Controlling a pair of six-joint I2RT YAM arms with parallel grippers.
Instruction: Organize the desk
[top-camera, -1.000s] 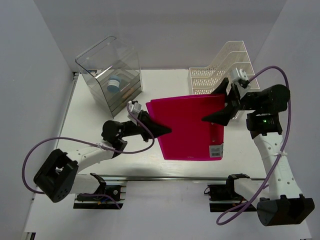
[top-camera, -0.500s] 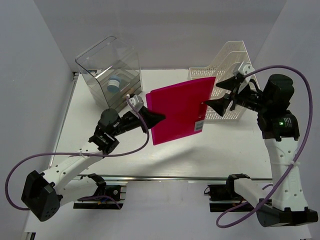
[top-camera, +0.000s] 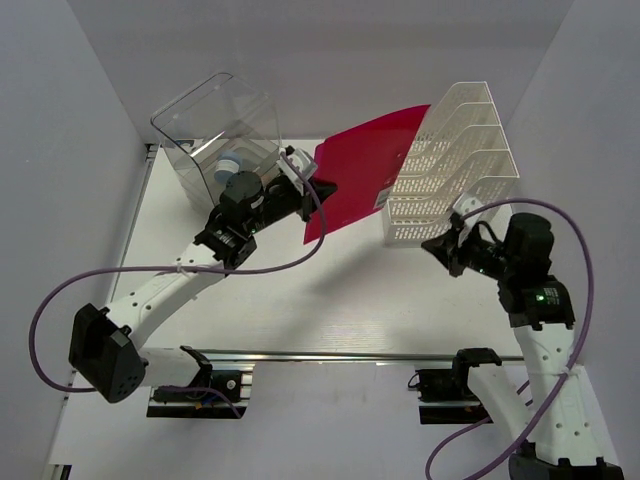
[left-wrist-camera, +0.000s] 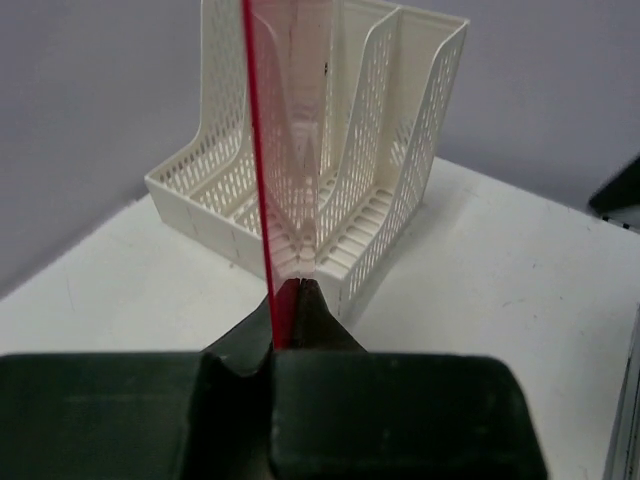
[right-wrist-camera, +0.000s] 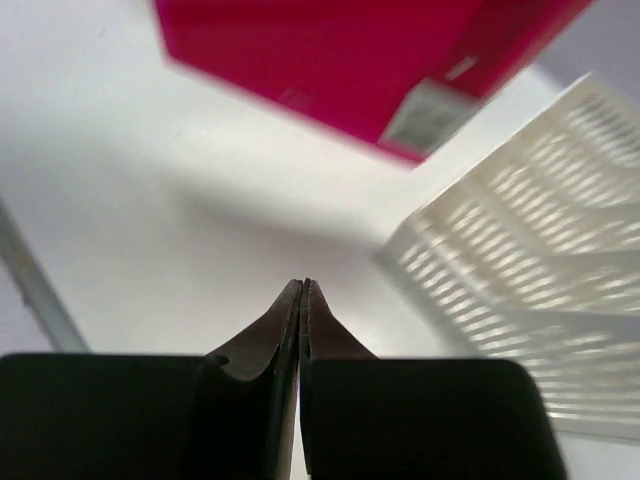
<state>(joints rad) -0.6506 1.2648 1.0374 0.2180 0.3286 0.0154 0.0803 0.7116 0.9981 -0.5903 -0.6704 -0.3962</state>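
Now, beside the clear plastic drawer box (top-camera: 222, 135), the left gripper (top-camera: 320, 188) pinches the edge of a thin magenta plastic folder (top-camera: 362, 168), upright above the wide white desk (top-camera: 300, 290), its far end at the white slotted file rack (top-camera: 455, 165); the right gripper (top-camera: 432, 244) hangs empty, fingers pressed together

Desk (top-camera: 330, 300): flat white rectangular top, lying level, wide left to right; silver metal rail (top-camera: 330, 354) along near edge.

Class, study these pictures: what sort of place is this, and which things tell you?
Probably a robot lab's mock office desk: a white desk between plain walls, a slotted file rack and clear drawer box on it, two robot arms at its near edge.
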